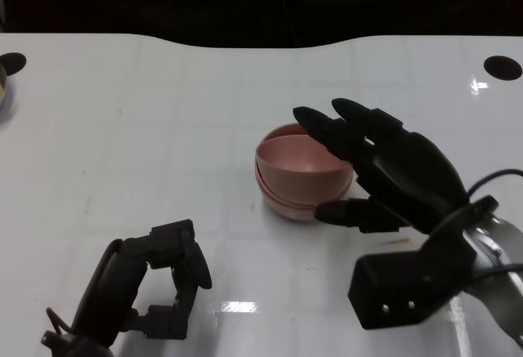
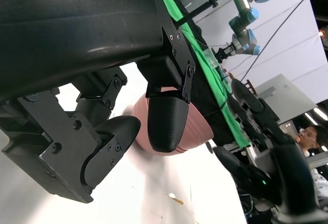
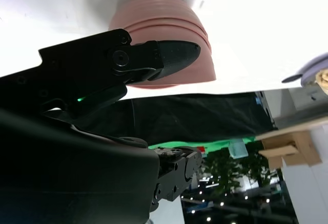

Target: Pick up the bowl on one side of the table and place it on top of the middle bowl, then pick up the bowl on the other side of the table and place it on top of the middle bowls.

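Head view, right robot hand (image 1: 384, 173) spread around stacked pink bowls (image 1: 302, 173), left robot hand (image 1: 159, 287) curled, empty.

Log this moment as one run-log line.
stage: stacking done | pink bowl stack: mid-table | right hand: open beside stack | left hand: empty, fingers curled

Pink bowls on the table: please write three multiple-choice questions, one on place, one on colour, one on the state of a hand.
1. Where is the stack of bowls?
A. near the table's middle
B. at the far left edge
C. in the left hand

2. What colour are the bowls?
A. blue
B. pink
C. green

3. What is the left hand doing?
A. gripping a bowl
B. pressing the stack
C. holding nothing, fingers curled

Answers:
1. A, the stack stands on the white table near its centre.
2. B, all views show pink.
3. C, it lies apart from the stack, while the right hand is at the stack's rim.
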